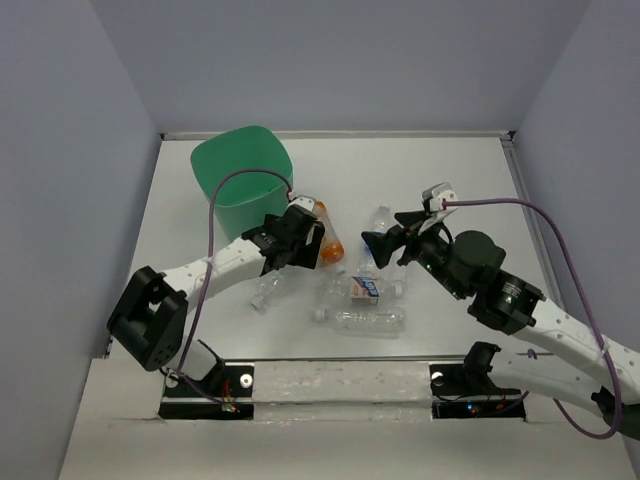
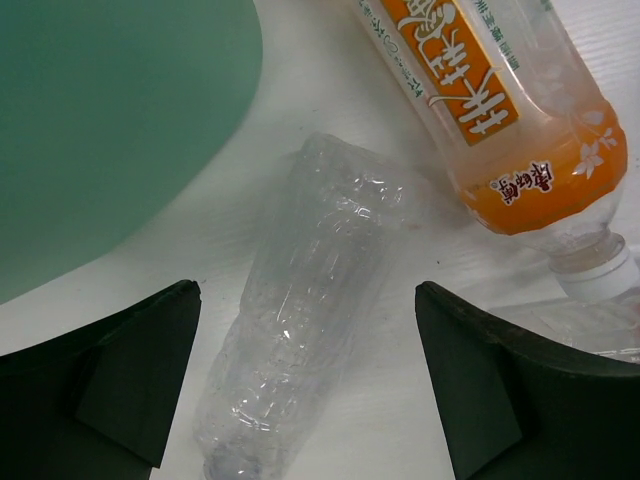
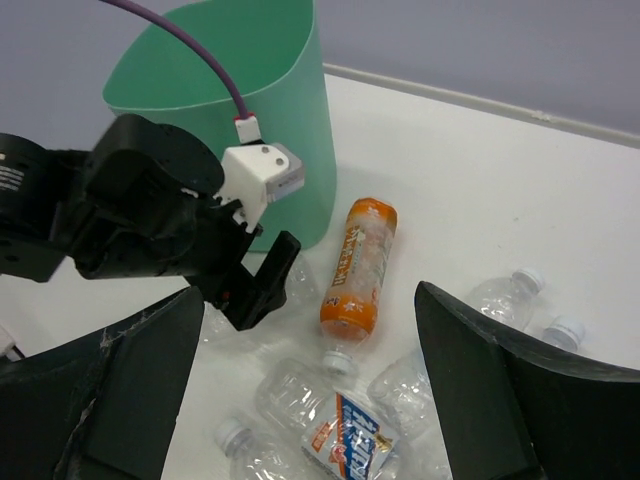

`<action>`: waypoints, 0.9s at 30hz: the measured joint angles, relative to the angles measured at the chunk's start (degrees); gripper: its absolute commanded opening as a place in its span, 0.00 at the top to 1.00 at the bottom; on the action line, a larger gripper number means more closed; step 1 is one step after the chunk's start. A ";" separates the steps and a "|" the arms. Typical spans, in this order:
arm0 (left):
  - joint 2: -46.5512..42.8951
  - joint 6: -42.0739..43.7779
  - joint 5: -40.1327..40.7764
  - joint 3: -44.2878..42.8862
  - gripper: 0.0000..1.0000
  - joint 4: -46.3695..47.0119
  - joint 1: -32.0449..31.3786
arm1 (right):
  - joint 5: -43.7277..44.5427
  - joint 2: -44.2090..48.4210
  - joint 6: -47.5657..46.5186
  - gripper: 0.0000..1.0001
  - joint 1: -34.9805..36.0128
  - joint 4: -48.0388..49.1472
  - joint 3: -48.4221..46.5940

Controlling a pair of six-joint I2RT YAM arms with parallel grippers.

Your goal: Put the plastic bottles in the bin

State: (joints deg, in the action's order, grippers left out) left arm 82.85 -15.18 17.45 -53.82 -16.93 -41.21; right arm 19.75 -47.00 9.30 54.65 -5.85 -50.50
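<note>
The mint-green bin [image 1: 245,180] stands at the back left. My left gripper [image 1: 300,258] hangs open next to it, over a clear crinkled bottle [image 2: 300,320] that lies between its fingers [image 2: 130,370] without touching them. An orange bottle [image 1: 328,240] with a white cap lies just right of it, also in the left wrist view [image 2: 510,110]. My right gripper [image 1: 378,248] is open and empty, raised above the bottle pile. A blue-and-white labelled bottle [image 3: 345,435] and several clear ones [image 3: 500,295] lie below it. No yellow-capped bottle shows.
Pale walls close the table on three sides. A purple cable [image 1: 215,200] loops from the left wrist over the bin's front. Another clear bottle [image 1: 365,320] lies near the front, close to the arm bases.
</note>
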 measured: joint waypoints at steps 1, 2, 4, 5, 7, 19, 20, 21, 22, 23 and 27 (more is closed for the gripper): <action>0.90 -0.13 0.24 -0.26 0.03 -0.11 -0.13 | 0.02 0.52 0.00 0.09 0.00 0.13 0.00; 1.95 -0.33 0.70 -0.66 0.05 -0.15 -0.42 | 0.02 0.90 0.00 0.09 0.00 0.35 0.07; 3.82 -0.66 1.03 -1.40 0.06 -0.13 -1.09 | 0.02 1.38 0.02 0.09 0.00 0.59 0.31; 4.85 -0.83 1.07 -1.73 0.07 -0.04 -1.40 | 0.02 1.44 0.04 0.09 0.00 0.72 0.59; 6.21 -1.09 1.14 -2.10 0.07 -0.02 -1.73 | 0.02 1.44 0.07 0.09 0.00 0.74 1.16; 8.37 -3.78 2.36 -1.73 0.39 1.55 -1.84 | 1.09 3.08 0.15 0.09 0.00 0.74 2.14; 8.33 -4.07 2.54 -1.42 0.39 1.99 -1.84 | 1.20 3.10 0.13 0.09 0.00 0.74 2.23; 8.15 -4.37 2.71 -1.14 0.37 2.34 -1.84 | 1.27 3.08 0.13 0.09 0.00 0.72 2.32; 7.74 -4.72 2.80 -0.61 0.29 2.84 -1.84 | 1.33 3.06 0.11 0.09 0.00 0.70 2.40; 7.30 -5.09 2.93 0.00 0.24 3.30 -1.84 | 1.36 3.06 0.11 0.09 0.00 0.72 2.47; 6.49 -6.40 3.48 1.99 0.23 3.45 -1.84 | 1.51 2.91 0.11 0.09 0.00 0.72 2.56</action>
State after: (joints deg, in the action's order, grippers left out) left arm 89.34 -21.58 20.93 -51.83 -13.47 -43.05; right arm 21.26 -44.10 9.41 54.65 -5.13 -47.94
